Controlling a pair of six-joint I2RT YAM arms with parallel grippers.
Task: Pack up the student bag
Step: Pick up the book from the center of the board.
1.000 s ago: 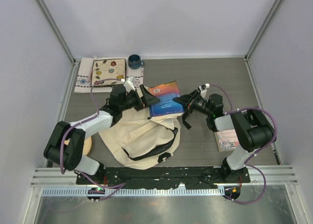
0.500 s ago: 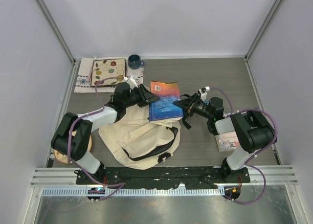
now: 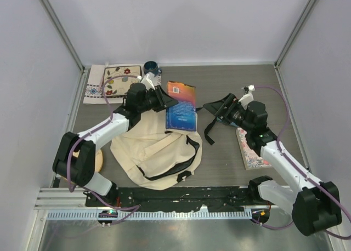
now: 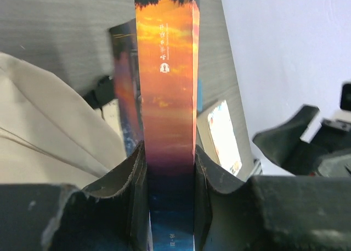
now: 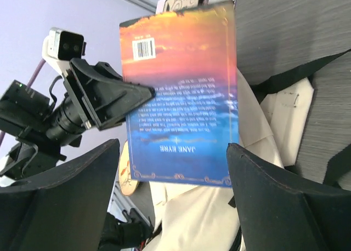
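Observation:
The student bag [image 3: 156, 152] is a cream fabric backpack with black straps, lying flat in the front middle of the table. A blue and orange book [image 3: 181, 105] is held over the bag's far edge. My left gripper [image 3: 164, 102] is shut on its left side. In the left wrist view the book's spine [image 4: 167, 97] stands clamped between both fingers, and the bag [image 4: 49, 130] lies below left. My right gripper [image 3: 215, 109] stands open to the right of the book, apart from it. Its wrist view looks between wide jaws at the book's back cover [image 5: 181, 97] and the bag [image 5: 219, 218].
A floral cloth [image 3: 115, 81] and a blue mug [image 3: 152, 69] sit at the back left. A second book [image 3: 253, 152] lies on the table at the right, under my right arm. A round wooden disc [image 3: 98, 160] lies left of the bag. A black strap [image 3: 208, 131] trails off the bag's right.
My left gripper has shut on the book and swung it toward the back. My right gripper has let go of the book, opened and drawn back to the right.

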